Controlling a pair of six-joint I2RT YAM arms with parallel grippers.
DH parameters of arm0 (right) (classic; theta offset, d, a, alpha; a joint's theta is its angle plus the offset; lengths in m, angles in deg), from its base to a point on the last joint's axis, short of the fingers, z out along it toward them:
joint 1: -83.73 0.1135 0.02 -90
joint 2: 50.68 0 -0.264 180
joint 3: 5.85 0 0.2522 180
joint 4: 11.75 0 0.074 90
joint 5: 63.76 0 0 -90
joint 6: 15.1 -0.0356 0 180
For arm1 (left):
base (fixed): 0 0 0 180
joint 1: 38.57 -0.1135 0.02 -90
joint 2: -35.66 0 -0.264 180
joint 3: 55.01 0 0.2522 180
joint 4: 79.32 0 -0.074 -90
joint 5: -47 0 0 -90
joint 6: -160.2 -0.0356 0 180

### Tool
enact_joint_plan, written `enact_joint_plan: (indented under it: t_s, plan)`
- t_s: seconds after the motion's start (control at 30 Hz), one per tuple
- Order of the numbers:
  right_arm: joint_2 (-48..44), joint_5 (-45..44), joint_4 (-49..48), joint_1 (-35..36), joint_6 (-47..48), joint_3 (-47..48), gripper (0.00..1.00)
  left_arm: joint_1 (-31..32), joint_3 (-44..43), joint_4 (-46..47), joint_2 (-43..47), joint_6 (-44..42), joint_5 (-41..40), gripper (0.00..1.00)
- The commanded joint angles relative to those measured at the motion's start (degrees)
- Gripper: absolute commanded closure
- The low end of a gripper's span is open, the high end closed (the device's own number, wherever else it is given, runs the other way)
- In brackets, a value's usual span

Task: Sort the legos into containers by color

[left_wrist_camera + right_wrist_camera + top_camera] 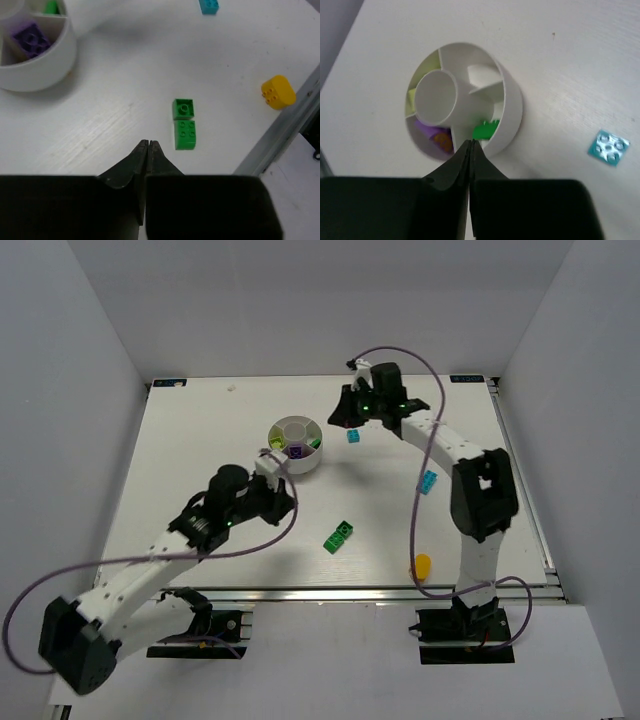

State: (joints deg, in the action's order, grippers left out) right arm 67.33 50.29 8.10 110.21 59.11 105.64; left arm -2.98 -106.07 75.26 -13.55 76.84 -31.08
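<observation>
Your left gripper is pressed together on nothing at bottom centre; two small green studded plastic bricks lie just upper right of its tips. Your right gripper, likewise closed, seems to sit just short of the round white divided dish above it.

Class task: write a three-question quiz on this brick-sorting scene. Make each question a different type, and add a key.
1. True or false: the left gripper and the right gripper are both shut and hold nothing.
2. How many cyan bricks lie loose on the table? A one; B two; C four.
3. Fill in: the two green bricks lie ____ the white dish.
Key: 1 true; 2 B; 3 outside.
</observation>
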Motion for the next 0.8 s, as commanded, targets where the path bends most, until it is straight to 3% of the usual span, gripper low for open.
enact_joint_plan:
  t_s: [0.0,0.03,0.07,0.13,0.17,0.2,0.27,0.4,0.67,0.77]
  plan:
    - [-14.81,5.81,-1.17,-3.18,9.63,-6.21,1.00,1.22,-4.44,0.33,-10.97,2.24,9.41,0.85]
    - [-17.10,11.31,-0.82,-5.45,10.86,-11.72,1.00,1.75,-5.93,-1.42,-16.21,3.20,9.52,0.80]
    - [-21.21,15.02,-0.47,-6.34,11.83,-14.47,0.94,2.46,-8.99,-2.30,-18.79,3.56,9.44,0.69]
    - [-24.75,22.31,1.99,-8.53,13.06,-20.96,0.58,5.53,-11.73,-5.20,-22.75,5.13,7.25,0.44]
    - [-27.98,24.61,3.22,-9.94,13.76,-22.66,0.36,6.67,-14.53,-6.43,-26.08,5.58,6.11,0.38]
    - [-29.50,26.29,4.97,-11.44,14.81,-24.24,0.31,9.03,-15.86,-7.58,-27.59,6.45,3.83,0.33]
    - [-34.23,29.02,5.08,-13.98,15.18,-29.32,0.28,11.42,-18.32,-10.13,-31.45,8.56,0.75,0.25]
    - [-39.26,31.75,4.90,-18.11,15.53,-33.48,0.27,16.78,-22.54,-13.12,-36.37,10.85,-7.68,0.23]
    - [-39.79,39.40,5.42,-24.10,14.74,-34.19,0.27,27.24,-32.48,-24.45,-50.62,15.25,-28.85,0.21]
    - [-40.67,39.93,6.04,-25.16,15.52,-34.36,0.27,28.30,-35.03,-25.87,-54.32,15.60,-32.65,0.21]
